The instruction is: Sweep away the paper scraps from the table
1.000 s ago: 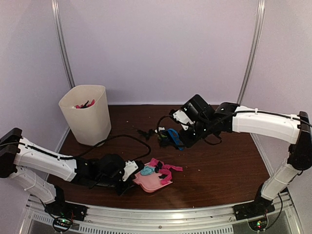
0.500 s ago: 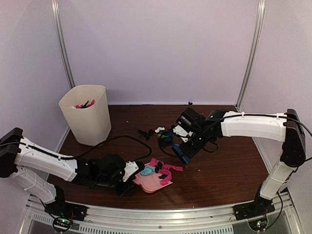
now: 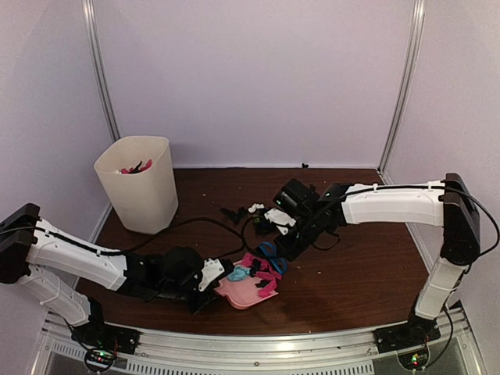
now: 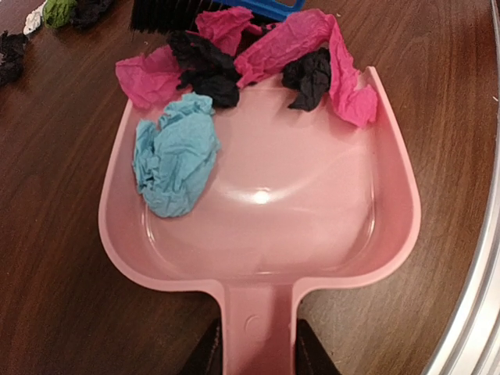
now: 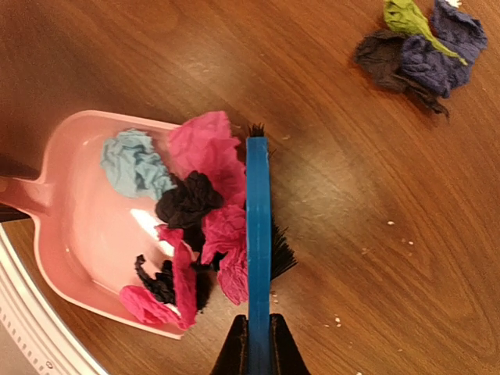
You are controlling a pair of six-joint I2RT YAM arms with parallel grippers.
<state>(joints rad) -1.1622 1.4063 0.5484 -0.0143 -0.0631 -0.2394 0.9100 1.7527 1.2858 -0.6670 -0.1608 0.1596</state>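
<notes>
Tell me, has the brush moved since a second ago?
Yes. The brush came nearer, down to the mouth of the dustpan, which stayed put.

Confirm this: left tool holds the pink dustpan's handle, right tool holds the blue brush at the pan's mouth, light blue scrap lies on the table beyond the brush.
Wrong on the scrap: the light blue scrap lies inside the pink dustpan, as the left wrist view shows. The left tool does hold its handle; the right tool holds the blue brush at the pan's mouth.
</notes>
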